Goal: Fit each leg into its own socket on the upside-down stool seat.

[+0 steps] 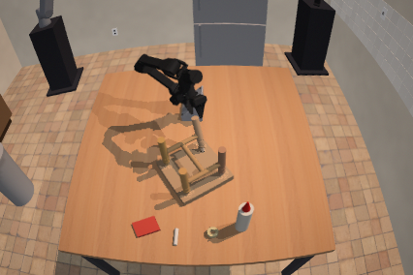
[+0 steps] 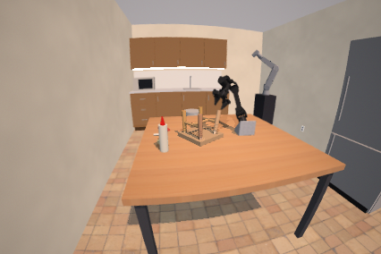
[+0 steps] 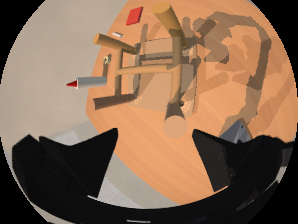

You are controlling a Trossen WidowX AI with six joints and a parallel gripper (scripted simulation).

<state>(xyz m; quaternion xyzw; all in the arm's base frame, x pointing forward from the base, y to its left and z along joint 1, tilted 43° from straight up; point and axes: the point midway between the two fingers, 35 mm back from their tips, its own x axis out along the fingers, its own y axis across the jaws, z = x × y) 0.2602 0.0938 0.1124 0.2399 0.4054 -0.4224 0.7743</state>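
The wooden stool lies upside down on the table, its seat (image 1: 181, 197) (image 2: 201, 140) flat on the top. Four legs stand up from the seat, joined by rungs: the left leg (image 1: 163, 150), the front leg (image 1: 183, 180), the right leg (image 1: 221, 160) and the back leg (image 1: 197, 131) (image 2: 216, 121) (image 3: 174, 123). The back leg leans a little; the others look upright. My gripper (image 1: 192, 109) (image 2: 219, 99) (image 3: 157, 133) is open and empty. It hangs just above and behind the top of the back leg, apart from it.
A white glue bottle (image 1: 244, 216) (image 2: 163, 137) (image 3: 84, 83) with a red cap stands at the front right. A red block (image 1: 145, 226) (image 3: 135, 15), a small white stick (image 1: 175, 236) and a tape ring (image 1: 209, 234) lie near the front edge. The arm's grey base (image 2: 246, 128) stands behind the stool.
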